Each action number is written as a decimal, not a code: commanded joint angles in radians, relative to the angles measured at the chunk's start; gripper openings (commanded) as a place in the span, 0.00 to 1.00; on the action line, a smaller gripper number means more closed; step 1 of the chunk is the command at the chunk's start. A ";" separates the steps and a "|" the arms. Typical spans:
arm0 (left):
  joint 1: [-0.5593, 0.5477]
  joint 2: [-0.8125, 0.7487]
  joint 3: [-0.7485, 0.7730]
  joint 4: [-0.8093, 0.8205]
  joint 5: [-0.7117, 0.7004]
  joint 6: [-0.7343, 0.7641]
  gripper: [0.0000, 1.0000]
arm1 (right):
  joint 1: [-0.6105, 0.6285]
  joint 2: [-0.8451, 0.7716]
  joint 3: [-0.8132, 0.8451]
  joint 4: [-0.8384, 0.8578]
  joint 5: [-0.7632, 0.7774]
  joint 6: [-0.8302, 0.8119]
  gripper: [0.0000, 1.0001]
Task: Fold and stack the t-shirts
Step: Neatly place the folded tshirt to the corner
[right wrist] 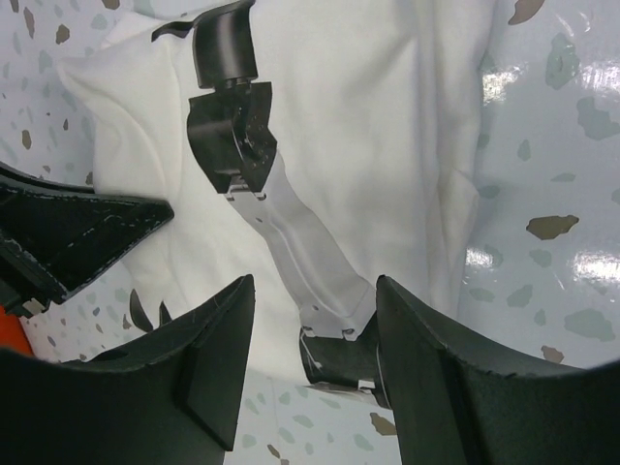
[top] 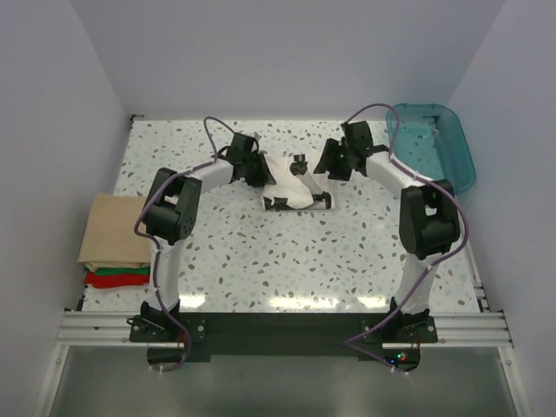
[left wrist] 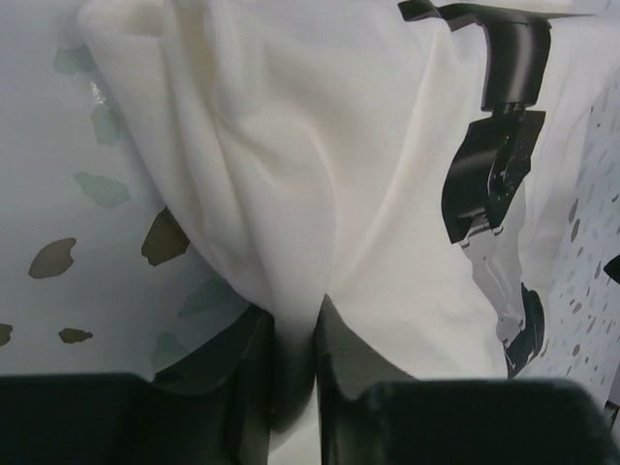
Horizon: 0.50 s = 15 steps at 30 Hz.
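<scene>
My left pincer is clamped on a fold of the white t-shirt: the cloth is drawn down into the narrow slot between my two fingers and bunches into creases above them. My right pincer stands apart, its jaws wide over the same shirt, with nothing gripped between them. Below that gap runs the shirt's black print.

From above, the white t-shirt lies folded into a rough rectangle on the speckled table, towards the far middle, between my two pincers, the left one at its left edge and the right one at its right.

At the table's left edge sits a stack: a folded tan t-shirt on top, a green t-shirt under it, and a red t-shirt at the bottom. The teal bin stands at the far right corner, well apart from the shirts.
</scene>
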 commanded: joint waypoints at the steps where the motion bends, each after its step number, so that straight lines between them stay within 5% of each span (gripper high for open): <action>1: -0.010 -0.012 0.001 -0.050 -0.067 -0.067 0.20 | -0.002 -0.085 -0.022 0.001 -0.012 -0.009 0.57; 4: -0.004 -0.089 -0.017 -0.059 -0.156 -0.125 0.00 | -0.002 -0.110 -0.048 -0.002 -0.010 -0.007 0.57; 15: 0.145 -0.318 0.013 -0.335 -0.480 -0.352 0.00 | 0.005 -0.205 -0.157 -0.008 -0.003 -0.007 0.56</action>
